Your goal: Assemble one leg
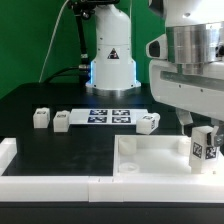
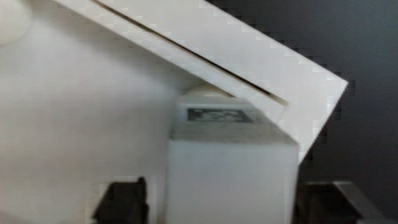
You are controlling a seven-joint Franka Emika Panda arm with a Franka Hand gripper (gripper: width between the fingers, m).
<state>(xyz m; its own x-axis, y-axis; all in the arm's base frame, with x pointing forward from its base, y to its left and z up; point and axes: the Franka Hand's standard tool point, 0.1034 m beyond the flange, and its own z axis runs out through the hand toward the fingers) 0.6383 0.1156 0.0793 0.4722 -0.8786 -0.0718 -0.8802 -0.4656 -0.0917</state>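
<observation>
The leg (image 1: 204, 148) is a small white upright block with a black-and-white tag. It stands at the corner of the large white tray-like part (image 1: 150, 158) on the exterior view's right. My gripper (image 1: 199, 127) is directly above it, fingers down on either side. In the wrist view the leg (image 2: 228, 170) sits between my dark fingertips (image 2: 125, 203), its tag (image 2: 221, 115) facing the camera. The jaws are closed on the leg, holding it. The tray's raised corner edge (image 2: 267, 72) runs just beyond the leg.
Three more small white tagged blocks stand on the black table (image 1: 40, 118), (image 1: 62, 121), (image 1: 148, 123). The marker board (image 1: 110, 115) lies in front of the robot base. A low white wall (image 1: 50, 186) borders the near side and the exterior view's left.
</observation>
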